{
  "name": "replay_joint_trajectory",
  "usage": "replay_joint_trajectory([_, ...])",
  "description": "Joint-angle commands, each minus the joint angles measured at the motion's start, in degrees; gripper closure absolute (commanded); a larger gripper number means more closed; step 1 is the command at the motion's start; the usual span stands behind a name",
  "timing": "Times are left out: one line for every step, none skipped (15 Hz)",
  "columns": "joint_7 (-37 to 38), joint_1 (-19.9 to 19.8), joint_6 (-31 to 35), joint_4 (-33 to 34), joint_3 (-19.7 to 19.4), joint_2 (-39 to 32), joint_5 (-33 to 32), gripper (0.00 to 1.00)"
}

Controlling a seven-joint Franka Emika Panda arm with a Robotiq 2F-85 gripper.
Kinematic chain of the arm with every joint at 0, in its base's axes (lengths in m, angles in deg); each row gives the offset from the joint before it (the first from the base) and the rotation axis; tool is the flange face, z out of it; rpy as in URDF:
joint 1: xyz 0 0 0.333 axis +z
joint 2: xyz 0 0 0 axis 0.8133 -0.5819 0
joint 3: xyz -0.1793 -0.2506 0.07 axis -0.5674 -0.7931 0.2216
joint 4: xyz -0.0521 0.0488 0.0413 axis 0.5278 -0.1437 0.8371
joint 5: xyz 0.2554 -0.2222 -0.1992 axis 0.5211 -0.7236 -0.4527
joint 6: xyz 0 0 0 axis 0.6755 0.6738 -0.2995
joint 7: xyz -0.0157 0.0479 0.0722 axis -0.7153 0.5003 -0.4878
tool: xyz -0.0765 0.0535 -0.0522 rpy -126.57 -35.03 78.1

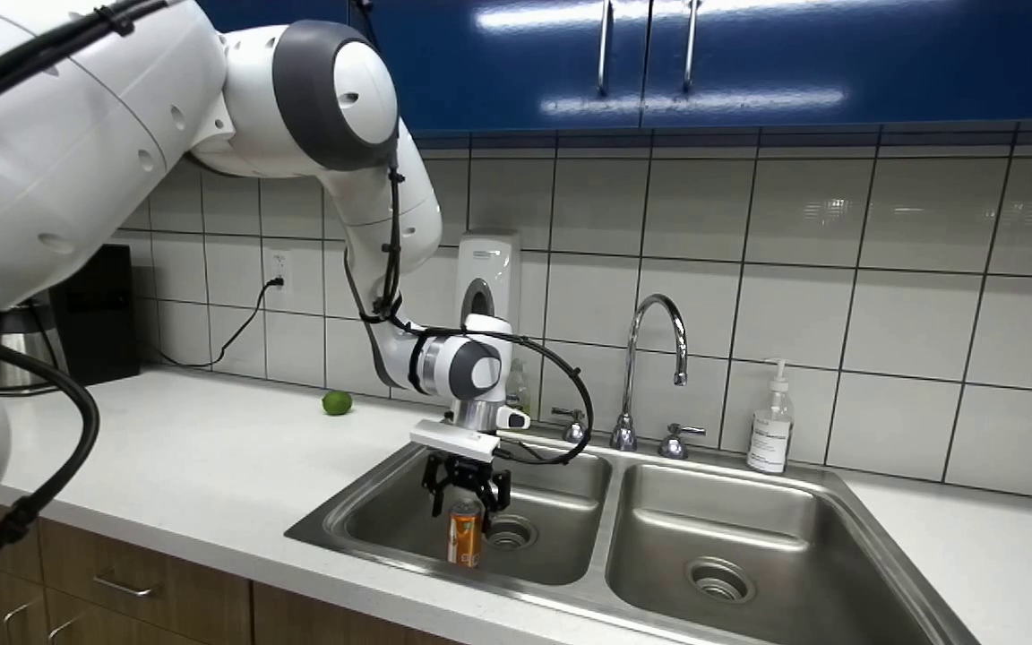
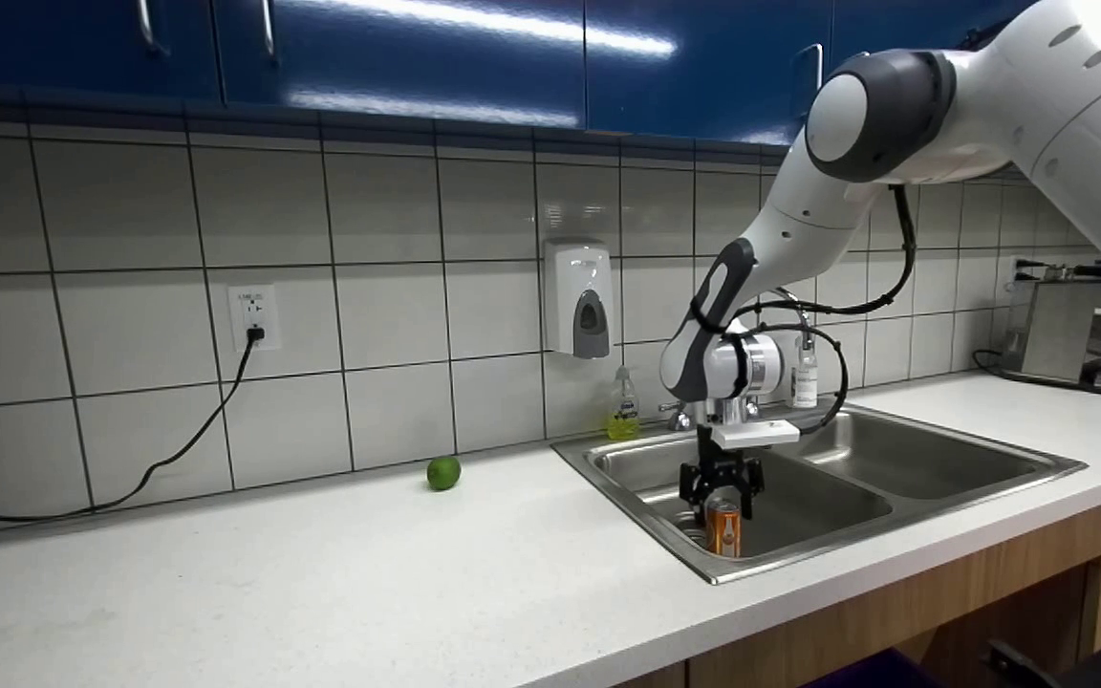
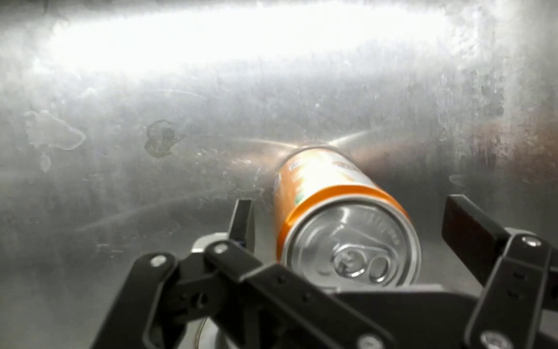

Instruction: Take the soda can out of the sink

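The orange soda can (image 1: 464, 537) stands upright in a basin of the steel sink (image 1: 604, 537), near the basin's front wall. It shows in both exterior views, including this exterior view (image 2: 723, 533), where the sink rim (image 2: 799, 559) runs in front of it. My gripper (image 1: 462, 516) points down over the can with a finger on either side of its top. In the wrist view the gripper (image 3: 351, 220) is open. The can (image 3: 337, 208), with silver lid and pull tab, lies between the fingers, closer to the left finger. A gap shows at the right finger.
The curved chrome faucet (image 1: 631, 367) and its handles stand behind the sink. A pump bottle (image 1: 769, 434) stands at the back rim. A soap bottle (image 2: 622, 422) stands behind the gripper. A green lime (image 2: 443, 473) lies on the counter (image 2: 321, 583). A divider separates the two basins.
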Motion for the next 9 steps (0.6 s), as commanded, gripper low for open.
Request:
replay_joint_trajectory([-1.51, -1.68, -2.9, 3.55, 1.47, -1.75, -0.18, 0.0])
replay_joint_trajectory([-1.49, -1.69, -3.05, 3.94, 1.47, -2.05, -0.21, 0.0])
replay_joint_trajectory([-1.48, -1.7, -3.23, 4.29, 1.49, -2.27, -0.21, 0.0])
replay_joint_trajectory([-1.42, -1.7, -3.44, 4.59, 1.44, -2.46, -0.23, 0.0])
replay_joint_trajectory([-1.29, -1.75, -3.77, 4.86, 1.45, -2.57, -0.1, 0.0])
replay_joint_trajectory([-1.09, -1.71, -4.17, 5.08, 1.31, -2.68, -0.17, 0.0])
replay_joint_trajectory([-1.05, -1.71, -4.58, 5.3, 1.24, -2.79, -0.23, 0.0])
replay_joint_trajectory([-0.98, -1.7, -5.01, 5.44, 1.14, -2.85, -0.32, 0.0])
replay_joint_trajectory([-1.01, -1.77, -5.35, 5.53, 1.11, -2.89, -0.34, 0.25])
